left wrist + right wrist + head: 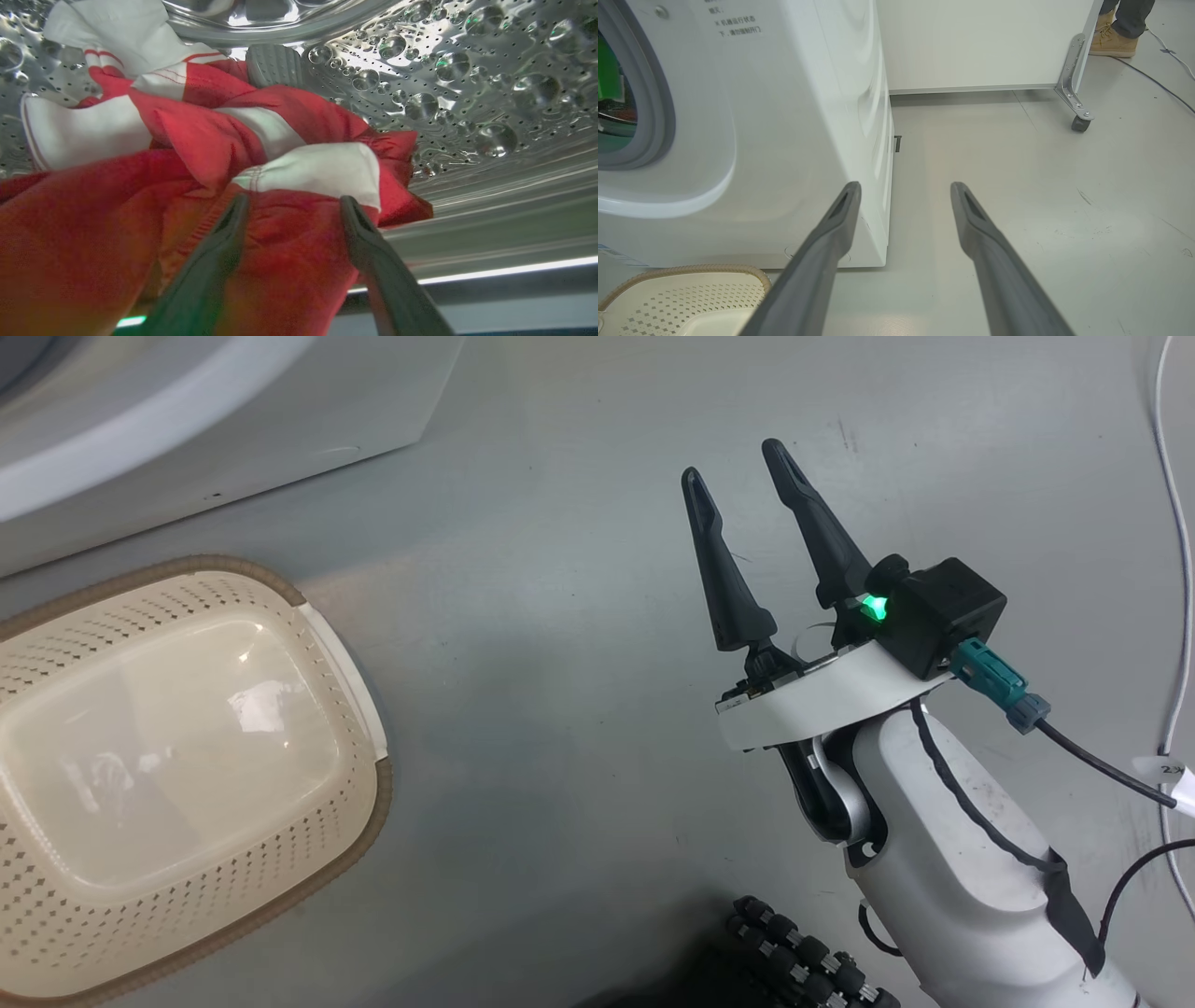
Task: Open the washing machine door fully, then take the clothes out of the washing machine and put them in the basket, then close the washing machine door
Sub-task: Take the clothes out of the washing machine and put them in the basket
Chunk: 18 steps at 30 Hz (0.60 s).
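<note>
Smooth grey floor (560,756) lies beneath the right gripper (732,461), spread wide and empty, near the empty cream perforated plastic basket (224,563). Inside the dimpled steel drum (467,70), the left gripper (294,205) straddles, fingers apart, a fold of the soft red-and-white clothes (210,140). They look light and limp and will likely trail, so that bunched fold is the place to pinch.

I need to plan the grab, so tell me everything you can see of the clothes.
The clothes are soft red fabric with white bands, crumpled in one heap lying in the steel drum. The left gripper is open; its fingers straddle a bunched red fold just below a white band, tips against the cloth.
</note>
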Motion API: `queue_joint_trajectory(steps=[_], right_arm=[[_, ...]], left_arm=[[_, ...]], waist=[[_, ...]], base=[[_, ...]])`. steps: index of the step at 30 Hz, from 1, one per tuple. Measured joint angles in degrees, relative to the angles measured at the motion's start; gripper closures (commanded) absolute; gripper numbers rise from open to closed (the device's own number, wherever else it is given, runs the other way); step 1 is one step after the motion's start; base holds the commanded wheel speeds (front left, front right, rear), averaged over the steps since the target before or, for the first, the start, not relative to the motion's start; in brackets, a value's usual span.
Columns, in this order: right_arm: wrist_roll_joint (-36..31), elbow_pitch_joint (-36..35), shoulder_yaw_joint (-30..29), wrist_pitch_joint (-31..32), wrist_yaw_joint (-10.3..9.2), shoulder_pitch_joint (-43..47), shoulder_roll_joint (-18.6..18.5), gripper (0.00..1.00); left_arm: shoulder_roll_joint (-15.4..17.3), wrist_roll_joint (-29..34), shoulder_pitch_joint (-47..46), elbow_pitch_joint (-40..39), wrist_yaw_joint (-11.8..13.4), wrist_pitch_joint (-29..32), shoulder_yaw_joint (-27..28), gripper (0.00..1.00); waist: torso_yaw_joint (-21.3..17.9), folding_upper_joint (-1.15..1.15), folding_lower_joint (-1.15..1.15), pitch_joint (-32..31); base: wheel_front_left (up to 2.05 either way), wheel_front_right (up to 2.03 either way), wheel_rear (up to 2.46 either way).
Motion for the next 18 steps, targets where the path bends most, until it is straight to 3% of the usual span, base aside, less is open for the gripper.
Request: queue_joint_trajectory(steps=[6, 7, 9, 10, 11, 18], right_arm=[[0.03, 0.16, 0.12, 0.00, -0.41, -0.10, 0.00, 0.00], [0.03, 0.16, 0.14, 0.00, -0.41, -0.18, 0.00, 0.00], [0.08, 0.19, 0.14, 0.00, -0.41, -0.24, 0.00, 0.00], [0.08, 0.20, 0.14, 0.00, -0.42, -0.25, 0.00, 0.00], [0.08, 0.20, 0.18, 0.00, -0.42, -0.28, 0.00, 0.00], [0.05, 0.43, 0.16, 0.00, -0.76, -1.15, 0.00, 0.00]], left_arm=[[-0.19, -1.31, -0.90, 2.15, 0.47, 4.77, 0.13, 0.00], [-0.19, -1.43, -1.20, 2.34, 0.53, 5.28, 0.13, 0.11], [-0.20, -2.04, -1.74, 2.76, 0.53, 6.43, 0.15, 0.55], [-0.19, -2.09, -1.94, 2.85, 0.53, 6.71, 0.12, 0.71], [-0.19, -2.09, -2.10, 2.92, 0.53, 6.94, 0.12, 0.97], [-0.23, -2.10, -2.58, 3.09, 0.47, 7.39, -0.02, 1.00]], waist=[[-0.13, 0.00, 0.00, -0.17], [-0.17, 0.00, 0.00, -0.18], [-0.24, 0.00, 0.00, -0.18], [-0.28, 0.00, 0.00, -0.17], [-0.31, 0.00, 0.00, -0.17], [-0.31, 0.00, 0.00, -0.25]], base=[[0.00, 0.00, 0.00], [0.00, 0.00, 0.00], [0.00, 0.00, 0.00], [0.00, 0.00, 0.00], [0.00, 0.00, 0.00], [0.00, 0.00, 0.00]])
